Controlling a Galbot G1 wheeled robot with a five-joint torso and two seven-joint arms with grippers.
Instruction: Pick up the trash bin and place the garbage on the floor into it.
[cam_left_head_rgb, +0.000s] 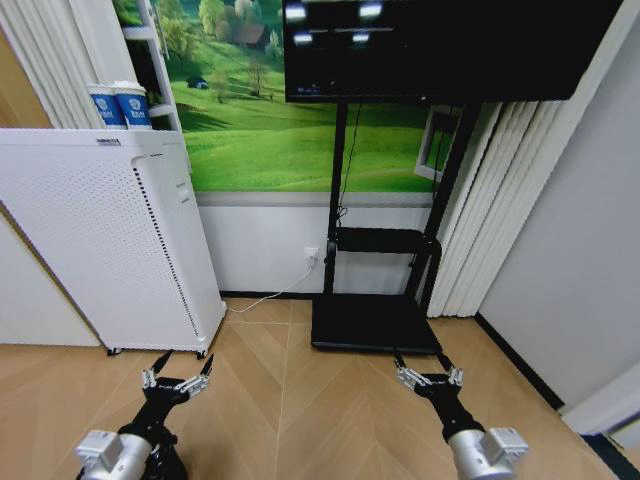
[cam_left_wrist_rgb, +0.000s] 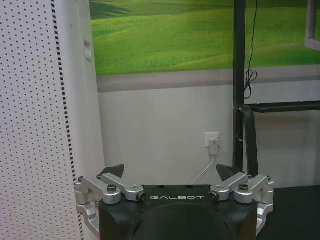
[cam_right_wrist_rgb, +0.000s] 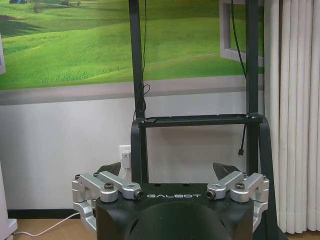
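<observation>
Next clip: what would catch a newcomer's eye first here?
The green meadow mural on the wall ahead, with a dark screen on a black stand in front of it. A tall white perforated appliance stands at left. Low in the head view, the left gripper and right gripper hang open above the parquet floor.

Light brown herringbone floor (cam_left_head_rgb: 270, 400); white perforated appliance (cam_left_head_rgb: 100, 240); green mural (cam_left_head_rgb: 270, 120).

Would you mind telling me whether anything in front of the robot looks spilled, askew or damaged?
Nothing stands out. The floor is tidy, the white appliance and screen stand stand upright, and the left gripper and right gripper hang open above the floor.
</observation>
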